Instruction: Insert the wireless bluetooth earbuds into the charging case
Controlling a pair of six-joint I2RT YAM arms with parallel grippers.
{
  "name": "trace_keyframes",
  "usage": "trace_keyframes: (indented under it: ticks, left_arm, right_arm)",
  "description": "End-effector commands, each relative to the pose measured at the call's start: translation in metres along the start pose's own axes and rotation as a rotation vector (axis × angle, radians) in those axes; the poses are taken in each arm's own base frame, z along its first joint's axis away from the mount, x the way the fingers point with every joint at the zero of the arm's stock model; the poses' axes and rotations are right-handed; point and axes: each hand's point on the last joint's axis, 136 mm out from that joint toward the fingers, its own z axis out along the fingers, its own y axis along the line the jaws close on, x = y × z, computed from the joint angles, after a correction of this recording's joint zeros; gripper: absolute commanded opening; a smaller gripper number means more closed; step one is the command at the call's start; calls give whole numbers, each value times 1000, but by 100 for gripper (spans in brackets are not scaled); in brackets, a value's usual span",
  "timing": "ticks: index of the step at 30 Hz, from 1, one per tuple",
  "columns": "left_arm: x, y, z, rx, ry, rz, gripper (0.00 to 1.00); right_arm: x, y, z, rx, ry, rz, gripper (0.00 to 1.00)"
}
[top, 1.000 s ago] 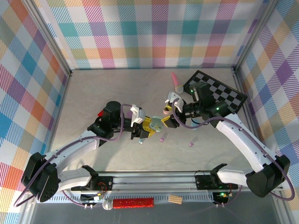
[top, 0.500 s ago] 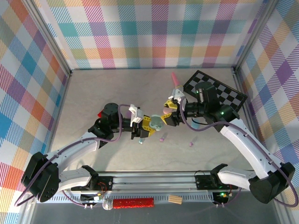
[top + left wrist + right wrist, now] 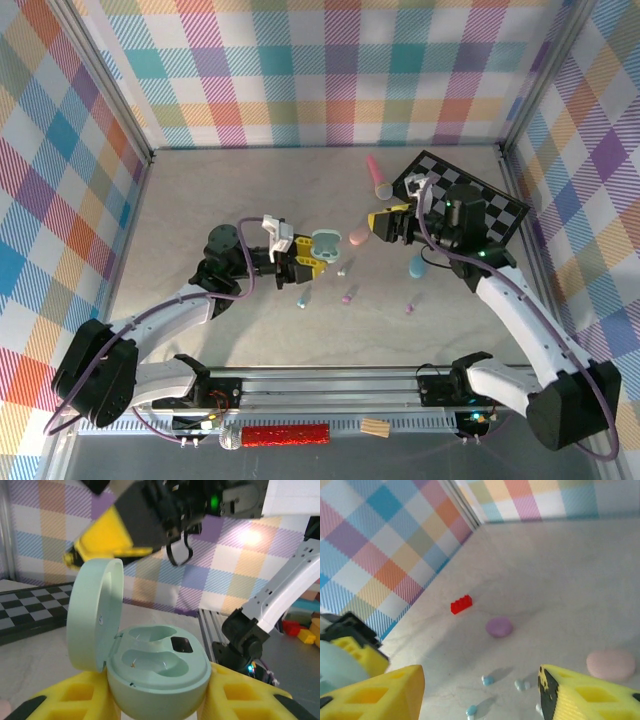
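Top external view: my left gripper (image 3: 306, 262) is clamping the open mint-green oval plastic charging case (image 3: 326, 243), both of its sockets empty. My right gripper (image 3: 384, 225) is hanging spread and empty. The tiny pastel plastic earbuds (image 3: 347, 296) are lying loose on the grey table (image 3: 200, 200), nearward of my right fingers and closer to my busy left; their stem directions are too small to read. Compared with a second ago, my right gripper is sitting well back from the case, which is resting further left.

place: robot lab cell | evidence: plaid backdrop walls (image 3: 330, 70), aluminium frame posts (image 3: 118, 85), arm-mounting rail (image 3: 330, 385)
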Motion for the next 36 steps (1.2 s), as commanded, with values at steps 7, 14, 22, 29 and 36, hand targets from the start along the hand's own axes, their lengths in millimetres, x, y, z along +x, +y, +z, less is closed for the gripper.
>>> trace_keyframes:
  ticks: [7,14,22,29,36]
  left_arm:
    - [-30,3,-13,-33,-112,70,37]
    - [-31,5,-13,-43,-121,68,37]
    - [-31,4,-15,-43,-116,69,37]
    - [-29,2,-17,-51,-111,74,37]
    - [-28,2,-17,-46,-106,71,37]
  right_arm:
    - [95,-75,45,202,223,523,53]
    - [148,-75,85,161,342,704,45]
    - [172,-74,119,191,406,735,40]
    - [184,-86,125,229,428,740,38]
    - [184,-90,131,238,433,724,38]
